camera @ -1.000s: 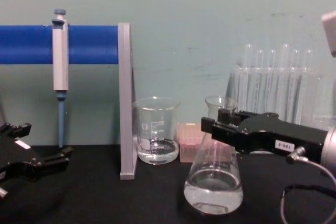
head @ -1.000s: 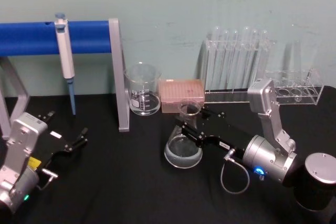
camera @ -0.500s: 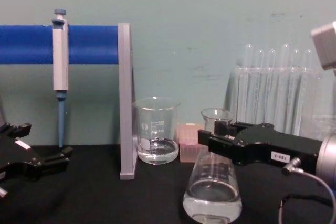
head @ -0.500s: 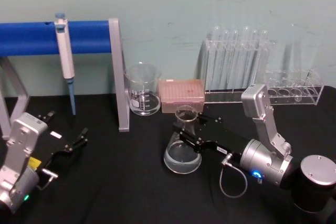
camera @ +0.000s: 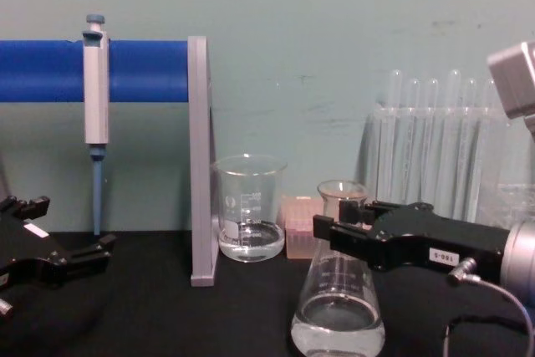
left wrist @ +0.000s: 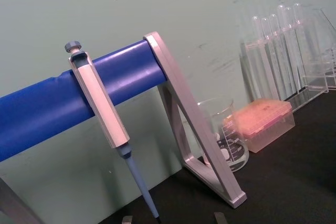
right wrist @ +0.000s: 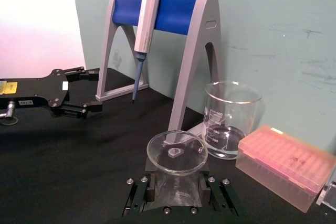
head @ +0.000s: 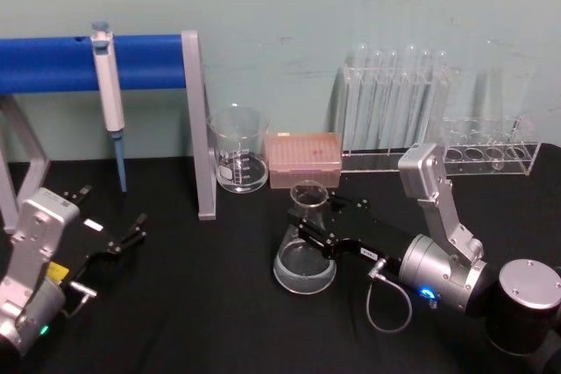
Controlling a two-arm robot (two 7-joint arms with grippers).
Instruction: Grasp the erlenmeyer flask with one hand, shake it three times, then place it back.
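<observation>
- The right claw (head: 316, 214) reaches in from the robot's right, and its jaws are closed around the neck of the erlenmeyer flask (head: 305, 247), just under the flared rim.
- In the right wrist view the flask's mouth sits squarely between the two fingers (right wrist: 139, 192), so the hold looks centred.
- The flask stands upright near the middle of the bench (head: 202, 304), in front of the beaker (head: 238, 162) and the pink box (head: 303, 157), with clear liquid low in its base.
- The base is at or just above the black surface; I cannot tell whether it touches.
- By my reading the grasp is made, and the step in hand is lowering the flask to place it back after the shaking.
- The next move calls for setting the flask down on the bench and opening the jaws to let it go, with the neck up so the liquid stays inside and the beaker is not struck.
- The left claw (head: 114, 212) rests idle at the robot's left, jaws spread and empty.
</observation>
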